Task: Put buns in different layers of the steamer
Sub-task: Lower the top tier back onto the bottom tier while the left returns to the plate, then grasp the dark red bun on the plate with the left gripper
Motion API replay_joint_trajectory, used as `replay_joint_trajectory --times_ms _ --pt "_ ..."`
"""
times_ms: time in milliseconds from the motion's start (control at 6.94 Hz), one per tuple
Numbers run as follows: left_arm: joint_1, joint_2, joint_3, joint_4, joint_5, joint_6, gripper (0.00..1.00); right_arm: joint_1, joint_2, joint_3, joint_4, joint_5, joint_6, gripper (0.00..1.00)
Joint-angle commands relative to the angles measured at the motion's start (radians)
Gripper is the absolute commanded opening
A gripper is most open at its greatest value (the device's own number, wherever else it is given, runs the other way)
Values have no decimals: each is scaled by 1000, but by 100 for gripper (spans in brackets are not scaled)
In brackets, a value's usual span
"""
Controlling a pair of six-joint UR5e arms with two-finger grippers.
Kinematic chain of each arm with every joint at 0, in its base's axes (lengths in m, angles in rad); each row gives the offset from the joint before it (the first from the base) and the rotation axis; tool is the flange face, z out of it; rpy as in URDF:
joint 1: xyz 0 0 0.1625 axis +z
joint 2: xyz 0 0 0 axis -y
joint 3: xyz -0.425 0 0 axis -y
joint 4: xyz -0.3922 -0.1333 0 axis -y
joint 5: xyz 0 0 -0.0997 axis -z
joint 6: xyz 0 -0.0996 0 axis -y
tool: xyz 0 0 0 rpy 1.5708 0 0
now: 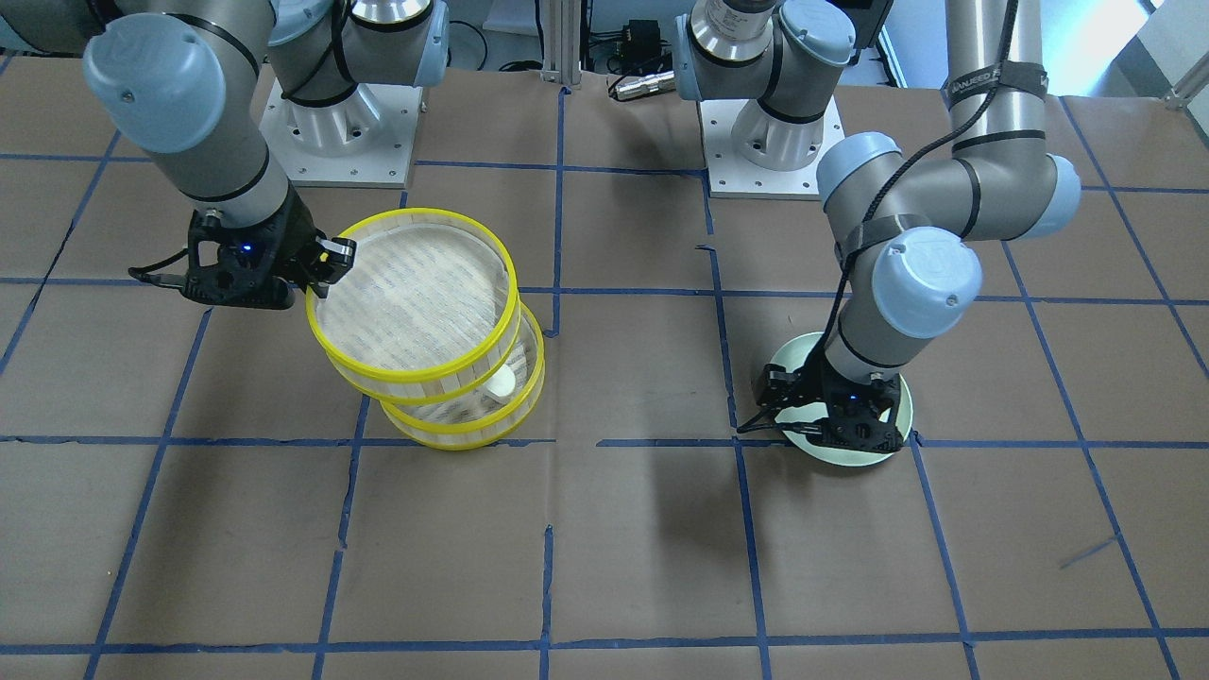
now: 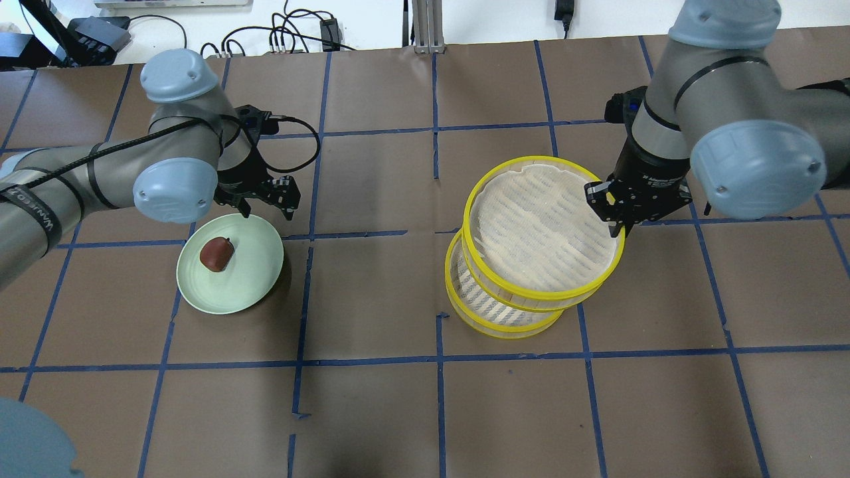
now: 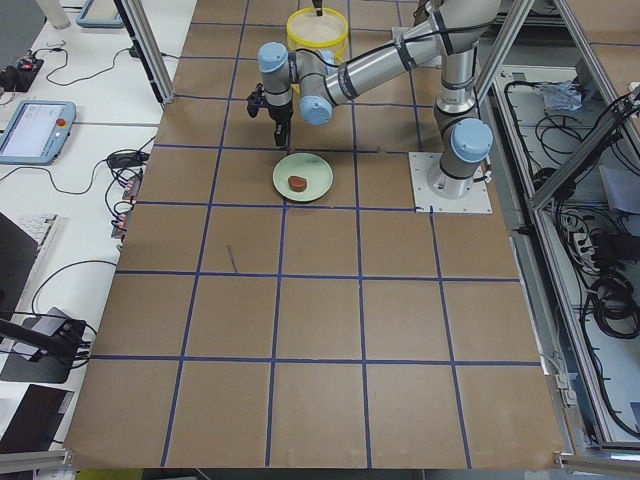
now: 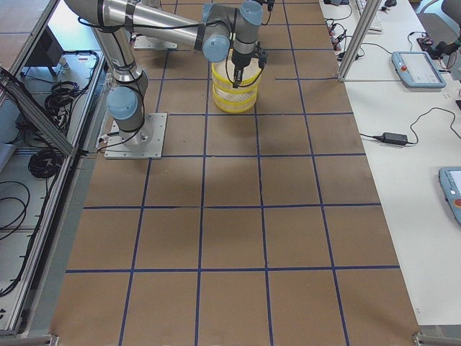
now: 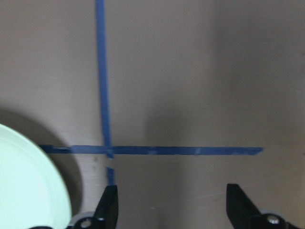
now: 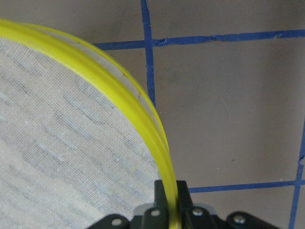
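Counter [image 2: 372, 411]: brown sheet, divided into squares by blue tape lines [image 2: 435, 362]; cables and aluminium posts behind its far edge.
Upper layer [image 2: 531, 226]: round tray with yellow rim and whitish striped floor, nothing inside; tilted and askew over the other tray, shifted toward 1 o'clock in the overhead view.
Lower layer [image 2: 475, 295]: standing on the counter, mostly covered by the upper layer; uncovered only as a crescent from 6 to 9 o'clock in the overhead view.
White bun [image 1: 501, 381]: inside the lower layer, near its wall at 3 o'clock in the front-facing view, seen through the gap under the upper layer; hidden in the overhead view.
Brown bun [image 2: 217, 254]: on the pale green plate [image 2: 249, 282], slightly toward 10 o'clock from the plate's middle, well apart from both layers.
Right arm [image 2: 724, 133]: reaching down beside the trays.
Right jaws: closed on the yellow rim of the upper layer at about 3 o'clock in the overhead view, one finger inside the wall and one outside.
Left arm [image 2: 99, 176]: bent over the plate's far side.
Left jaws: open, holding nothing, over bare counter just beyond the plate's rim at 1 o'clock in the overhead view.
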Motion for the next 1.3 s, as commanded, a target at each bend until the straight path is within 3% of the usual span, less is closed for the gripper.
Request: replay_joint_trajectory --times_ms 0,577,865,1009,1153 --pt "113 6 -50 4 75 168 78 45 28 39 -66 1 49 10" --pt "132 -26 -93 34 78 173 77 48 52 95 -129 0 49 10" --pt "132 -51 -93 60 75 173 69 48 69 95 -138 0 46 11" --pt "132 -57 -93 62 76 173 60 48 74 95 -139 0 46 12" --pt "132 -57 -92 62 78 168 35 48 74 93 -139 3 46 12"
